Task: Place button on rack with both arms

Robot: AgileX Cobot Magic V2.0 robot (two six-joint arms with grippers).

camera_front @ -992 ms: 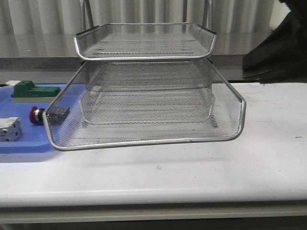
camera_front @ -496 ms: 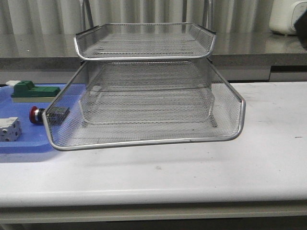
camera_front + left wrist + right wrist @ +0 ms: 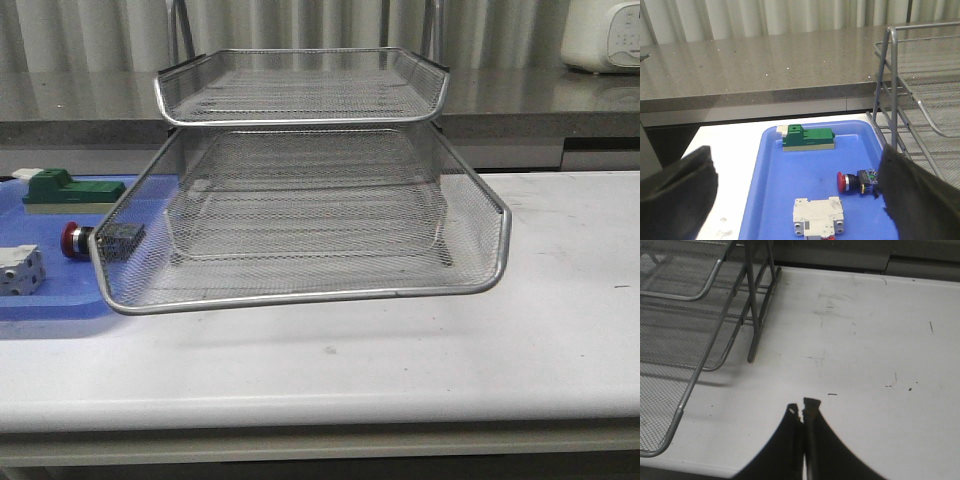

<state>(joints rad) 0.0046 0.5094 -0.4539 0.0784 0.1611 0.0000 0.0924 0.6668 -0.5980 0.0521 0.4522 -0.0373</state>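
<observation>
White tabletop [image 3: 420, 370] before a grey stone counter [image 3: 755, 65] and pale curtains. Silver wire rack [image 3: 300, 210] standing mid-table, middle tray pulled forward, all visible tiers bare. Button [image 3: 856, 181] lying on its side on the blue tray [image 3: 775, 200] beside the rack, red head toward the tray's middle, between a green block [image 3: 807, 138] and a white block [image 3: 818, 216]. Left gripper [image 3: 800, 195] spread wide, poised above the tray, touching nothing. Right gripper [image 3: 801, 412] pressed closed on nothing, over bare table beside the rack's foot. By the look of it, hardly begun: button not yet picked up, grasp, carry and placing on the rack all left.
</observation>
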